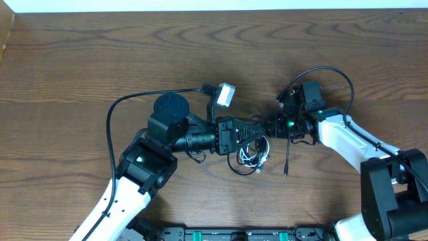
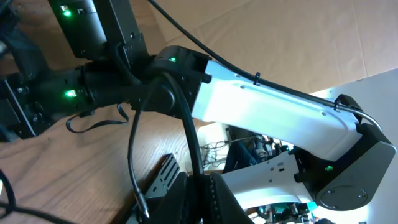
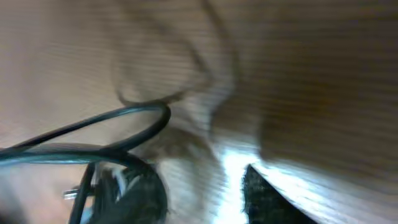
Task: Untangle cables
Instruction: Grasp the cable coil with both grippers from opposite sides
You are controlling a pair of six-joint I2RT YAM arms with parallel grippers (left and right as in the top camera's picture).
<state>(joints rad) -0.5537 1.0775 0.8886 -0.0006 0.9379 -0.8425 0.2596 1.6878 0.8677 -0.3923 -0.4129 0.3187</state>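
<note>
You're looking at a dark brown wood-grain table (image 1: 73,53), evenly lit; a pale white strip (image 1: 200,4) runs along its far edge.

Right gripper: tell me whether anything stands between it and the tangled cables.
Nothing visible does. The right gripper sits right beside the tangled cables. Its only neighbour is the left gripper, shut on them from the opposite side.
</note>
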